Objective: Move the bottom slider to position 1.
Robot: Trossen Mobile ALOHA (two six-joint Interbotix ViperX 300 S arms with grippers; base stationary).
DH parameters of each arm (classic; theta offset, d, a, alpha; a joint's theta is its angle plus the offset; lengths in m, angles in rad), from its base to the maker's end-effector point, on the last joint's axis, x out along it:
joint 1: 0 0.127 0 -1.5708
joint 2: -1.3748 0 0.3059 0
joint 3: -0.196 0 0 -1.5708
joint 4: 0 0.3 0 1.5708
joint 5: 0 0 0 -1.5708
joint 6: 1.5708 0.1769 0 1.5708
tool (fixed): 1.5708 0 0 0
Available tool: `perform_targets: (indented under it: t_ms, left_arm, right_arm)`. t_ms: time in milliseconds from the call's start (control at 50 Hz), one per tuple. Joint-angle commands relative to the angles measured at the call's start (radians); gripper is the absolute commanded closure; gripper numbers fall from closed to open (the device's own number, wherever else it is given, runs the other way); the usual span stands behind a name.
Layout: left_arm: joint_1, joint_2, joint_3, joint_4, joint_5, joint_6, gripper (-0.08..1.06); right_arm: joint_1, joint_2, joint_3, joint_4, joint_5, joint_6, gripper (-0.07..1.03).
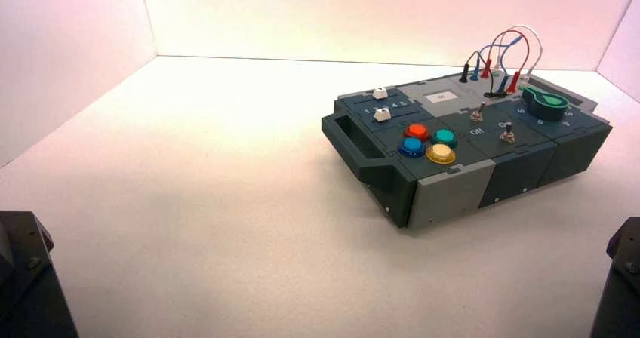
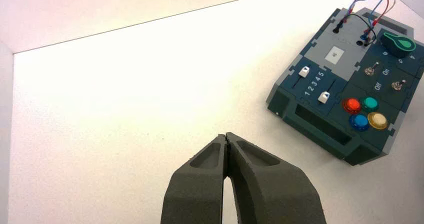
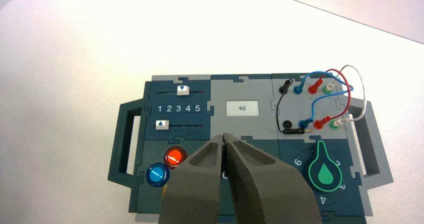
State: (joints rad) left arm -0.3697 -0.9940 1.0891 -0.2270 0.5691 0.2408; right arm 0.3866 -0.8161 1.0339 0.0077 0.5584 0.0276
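**Both claws shut, bottom slider at the 1 end**

While my right claw (image 3: 223,136) hangs above the box (image 1: 453,191) with its fingertips pressed together and nothing between them, my left claw (image 2: 227,138) sits over bare worktop (image 1: 189,202), well apart from the box, pinched shut and just as empty. From my right wrist I see the bottom slider (image 3: 161,125), its white knob resting at the end of the dark track directly beneath the printed 1 (image 3: 160,108) in the row of digits. That matching upper slider (image 3: 183,90) stands between the 3 and the 4. Close to my right fingertips lie the red button (image 3: 175,156) and the blue button (image 3: 157,175); the small display (image 3: 242,108) reads 46, and the green knob (image 3: 325,171) sits beneath the looped wires (image 3: 330,91). Seen from above, the box stands turned, toward the worktop's right edge.
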Motion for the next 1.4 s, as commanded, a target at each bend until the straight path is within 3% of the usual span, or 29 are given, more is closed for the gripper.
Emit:
perform_targets:
  t_ms: [20, 820, 1140, 1400]
  left_arm:
    - [0.005, -0.002, -0.014, 0.0, -0.011, -0.003, 1.01]
    - [0.005, -0.006, -0.015, -0.002, -0.009, -0.003, 1.01]
    - [0.005, -0.006, -0.015, -0.002, -0.011, -0.003, 1.01]
    - [0.005, -0.023, -0.015, -0.002, -0.011, -0.003, 1.01]
  right_arm:
    - [0.005, 0.0, -0.015, 0.003, -0.002, -0.002, 0.99]
    - [0.005, 0.087, -0.034, 0.011, 0.0, 0.0, 0.99]
    - [0.011, 0.347, -0.13, 0.048, 0.038, -0.002, 0.99]
    - [0.089, 0.566, -0.23, 0.072, 0.041, 0.002, 0.99]
